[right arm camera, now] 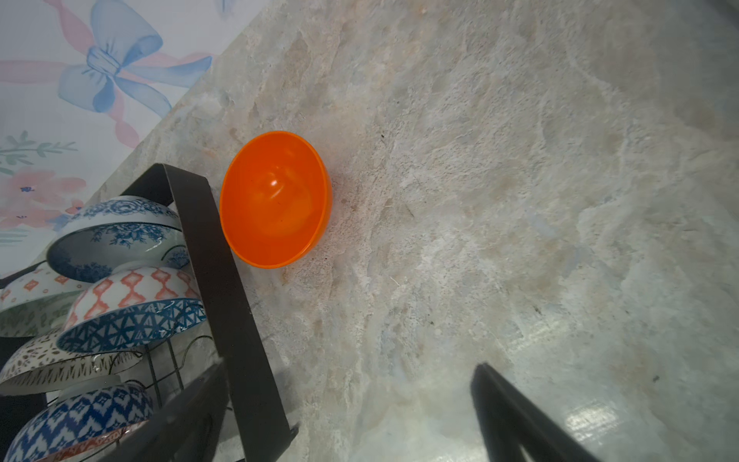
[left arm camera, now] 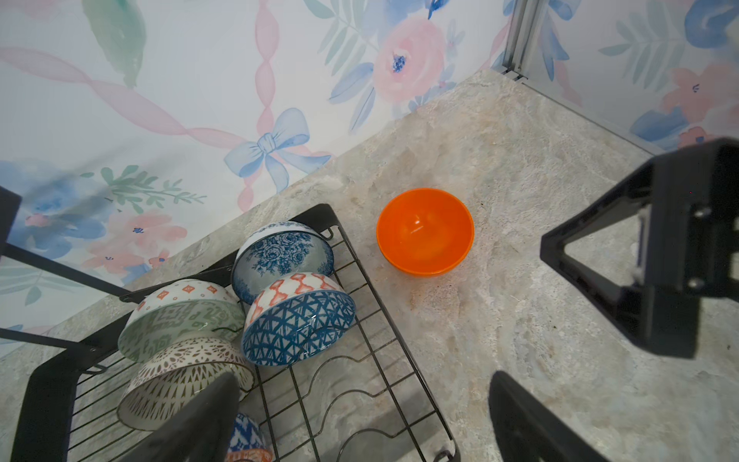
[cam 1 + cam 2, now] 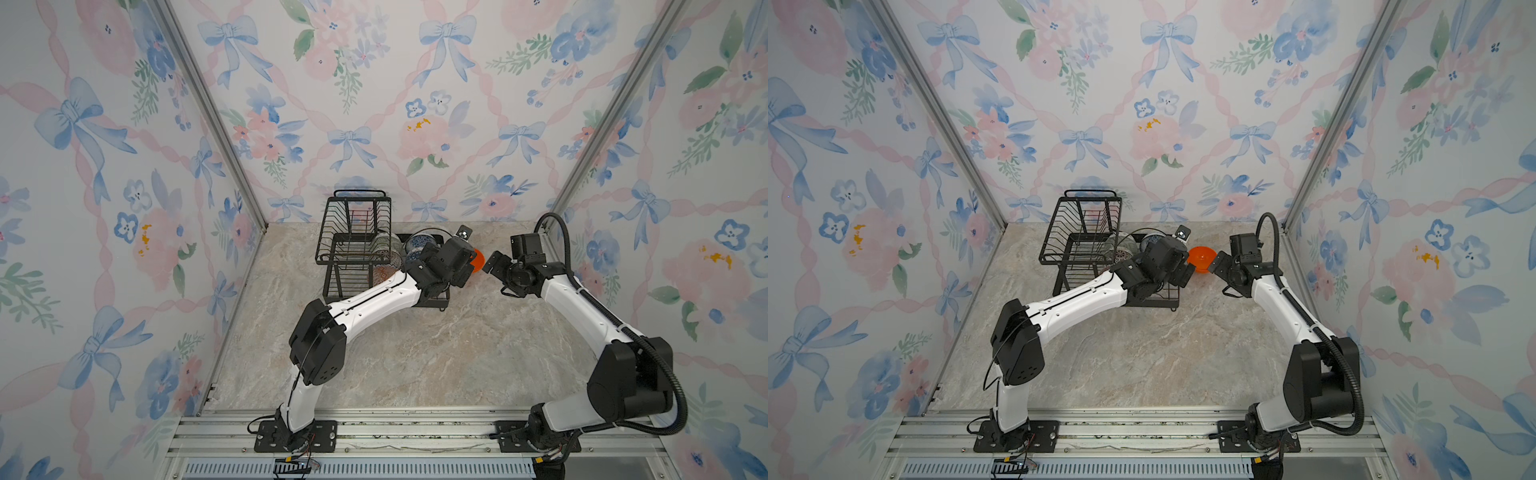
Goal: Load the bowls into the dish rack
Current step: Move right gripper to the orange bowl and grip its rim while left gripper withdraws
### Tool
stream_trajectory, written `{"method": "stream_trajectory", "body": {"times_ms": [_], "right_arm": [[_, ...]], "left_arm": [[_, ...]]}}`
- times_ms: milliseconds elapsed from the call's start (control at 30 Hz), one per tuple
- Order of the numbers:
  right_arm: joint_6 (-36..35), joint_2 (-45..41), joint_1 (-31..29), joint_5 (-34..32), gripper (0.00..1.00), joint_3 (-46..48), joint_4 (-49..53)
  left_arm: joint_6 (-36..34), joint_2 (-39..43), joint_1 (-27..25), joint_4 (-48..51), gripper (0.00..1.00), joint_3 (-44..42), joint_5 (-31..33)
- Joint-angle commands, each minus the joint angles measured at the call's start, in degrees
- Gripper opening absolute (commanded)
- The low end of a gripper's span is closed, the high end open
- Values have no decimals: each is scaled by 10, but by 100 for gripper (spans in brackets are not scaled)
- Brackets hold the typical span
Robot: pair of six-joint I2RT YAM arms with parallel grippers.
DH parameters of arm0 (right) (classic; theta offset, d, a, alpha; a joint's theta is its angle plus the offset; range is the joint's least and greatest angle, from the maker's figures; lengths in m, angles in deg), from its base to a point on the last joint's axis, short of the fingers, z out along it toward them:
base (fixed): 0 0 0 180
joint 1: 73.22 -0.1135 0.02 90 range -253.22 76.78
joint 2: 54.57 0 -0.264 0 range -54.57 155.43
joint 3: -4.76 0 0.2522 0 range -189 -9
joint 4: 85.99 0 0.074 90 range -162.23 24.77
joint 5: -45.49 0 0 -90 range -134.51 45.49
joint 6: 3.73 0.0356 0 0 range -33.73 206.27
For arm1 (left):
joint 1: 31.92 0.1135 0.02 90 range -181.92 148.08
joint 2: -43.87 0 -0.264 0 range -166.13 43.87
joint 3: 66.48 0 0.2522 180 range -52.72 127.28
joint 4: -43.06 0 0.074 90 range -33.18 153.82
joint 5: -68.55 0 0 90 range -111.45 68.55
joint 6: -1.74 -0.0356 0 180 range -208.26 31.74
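Spread wide and empty, the left pincer (image 2: 362, 380) is held above the edge of the lower tray of the dish rack (image 2: 44, 400). The right pincer (image 1: 350, 368) is likewise held wide, with nothing gripped, over the bare table (image 1: 520, 200). Between the two pincers, the plain orange bowl (image 3: 1200, 257) is seen upright on the table, just beside the rack and outside it. Five patterned bowls are leaned on edge, packed close, in the lower tray: the blue floral bowl (image 2: 282, 252), the blue-triangle bowl (image 2: 300, 324), the green-patterned bowl (image 2: 180, 324), the brown-patterned bowl (image 2: 176, 380) and the blue zigzag bowl (image 1: 80, 420).
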Motion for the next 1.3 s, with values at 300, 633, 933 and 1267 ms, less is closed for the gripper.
{"method": "stream_trajectory", "body": {"times_ms": [300,633,933,1267], "right_arm": [[-34,182,34,74,97,-118,12],[-25,273,39,88,98,-191,-5],[-9,325,33,84,87,-230,-9],[-33,352,31,85,60,-253,2]], "left_arm": [[-28,-58,15,-1,98,64,-27],[-43,-36,44,-3,98,25,-42],[-12,-7,92,-7,98,-9,-95],[0,3,103,-11,98,-20,-113]]}}
